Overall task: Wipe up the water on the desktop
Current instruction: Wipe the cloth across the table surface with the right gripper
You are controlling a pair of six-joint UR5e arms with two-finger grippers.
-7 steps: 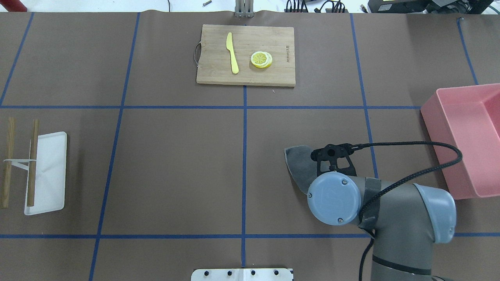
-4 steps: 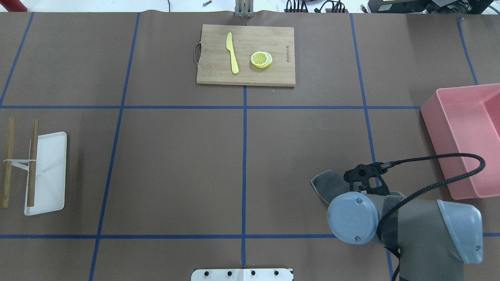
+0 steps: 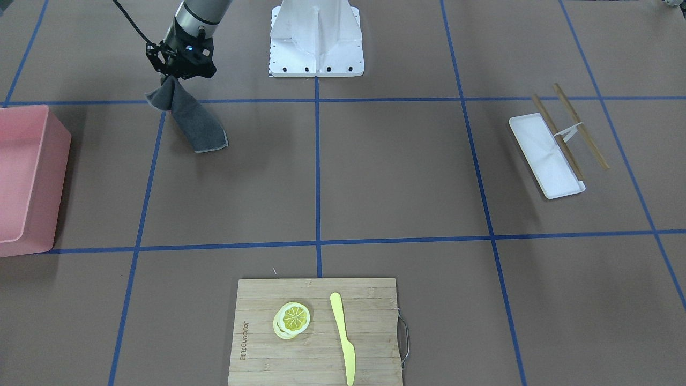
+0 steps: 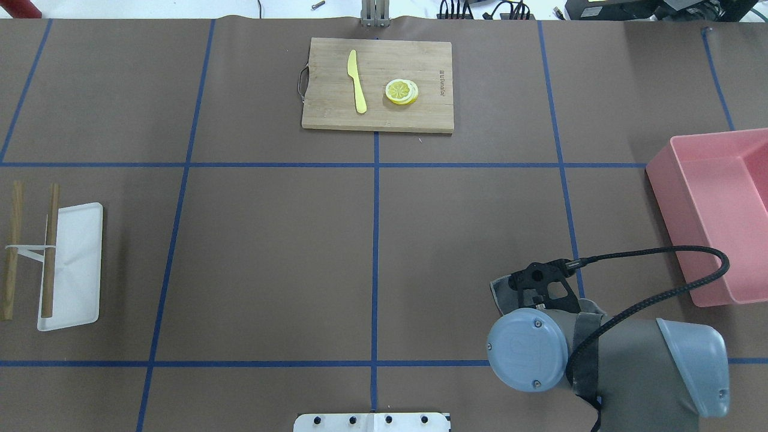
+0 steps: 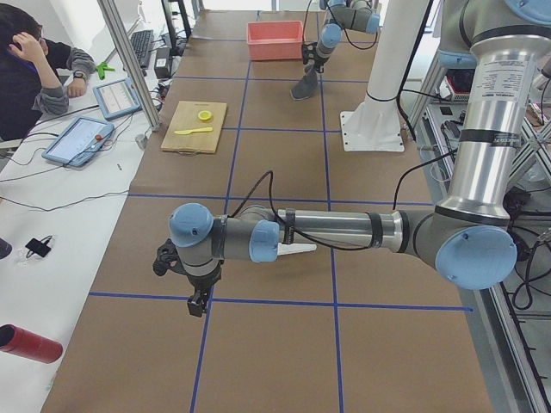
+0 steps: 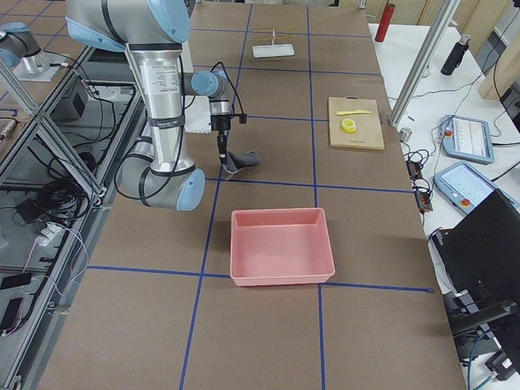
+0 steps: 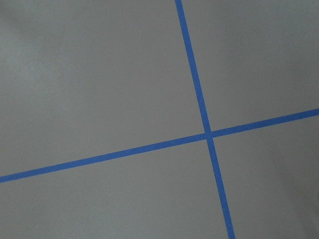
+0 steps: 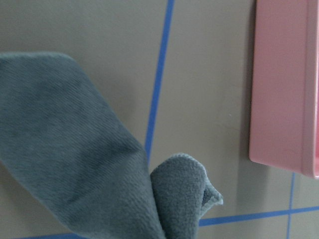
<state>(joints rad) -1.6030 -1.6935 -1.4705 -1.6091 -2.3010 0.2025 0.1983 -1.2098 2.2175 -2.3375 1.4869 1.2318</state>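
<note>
While the right gripper (image 3: 171, 79) pinches the grey cloth (image 3: 199, 127) by one fold, its free end seemingly rests on the desktop (image 3: 402, 171) at the robot's near right, near the pink bin (image 3: 24, 177). Whether the left gripper (image 5: 197, 302) is open cannot be told.

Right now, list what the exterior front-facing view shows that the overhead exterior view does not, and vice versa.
Only front-facing: the right claw pinching the grey cloth, whose lower end seems to rest on the desktop. Only overhead: the right arm's blue joint cap, hiding most of that cloth, and cables past the table's far edge. Both: the cutting board, yellow knife, lemon slices, pink bin and white tray.
</note>
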